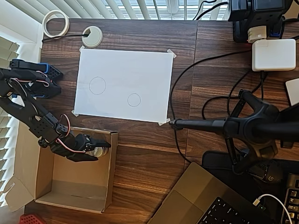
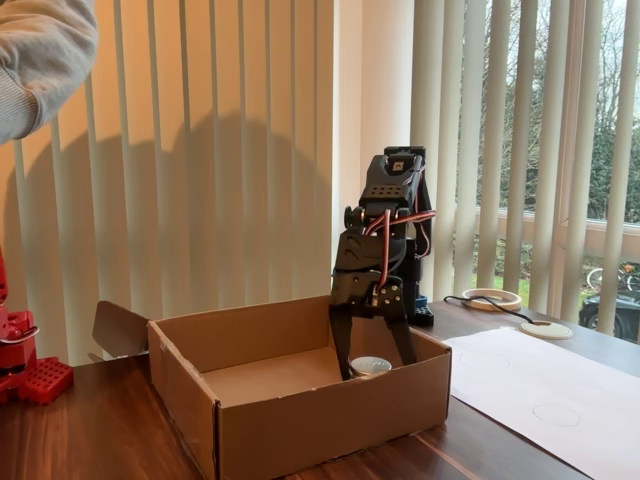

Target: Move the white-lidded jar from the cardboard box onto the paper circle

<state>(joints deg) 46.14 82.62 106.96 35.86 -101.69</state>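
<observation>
One white-lidded jar (image 2: 370,366) sits inside the cardboard box (image 2: 300,400), near the box's right-hand wall in the fixed view and close to its upper right corner in the overhead view (image 1: 99,150). The black hand (image 2: 372,365) reaches down into the box from above, with one finger (image 2: 340,345) on each side of the jar; the fingers stand spread around it, and whether they actually touch its sides cannot be told. In the overhead view the hand (image 1: 96,150) covers much of the jar, leaving only part of the pale lid showing.

The box lies open on the dark wooden counter (image 1: 149,154), its side flaps folded outward, at the lower left of the overhead view. The arm (image 1: 32,116) runs from its base at the left edge down to the box.

Above and to the right of the box in the overhead view lies a white sheet of paper (image 1: 124,70), taped at its corners. Two thin circle outlines are drawn on it: the smaller paper circle (image 1: 134,100) towards the right and a larger circle (image 1: 97,85) to its left. Both are well apart from the box. In the fixed view one of the circles (image 2: 556,413) shows faintly on the sheet at the right.

Beyond the paper's top left corner a flat white round grommet (image 1: 92,36) sits in the counter, with a roll of tape (image 1: 56,23) beside it. A person's grey sleeve (image 2: 40,55) shows at the upper left of the fixed view.
</observation>
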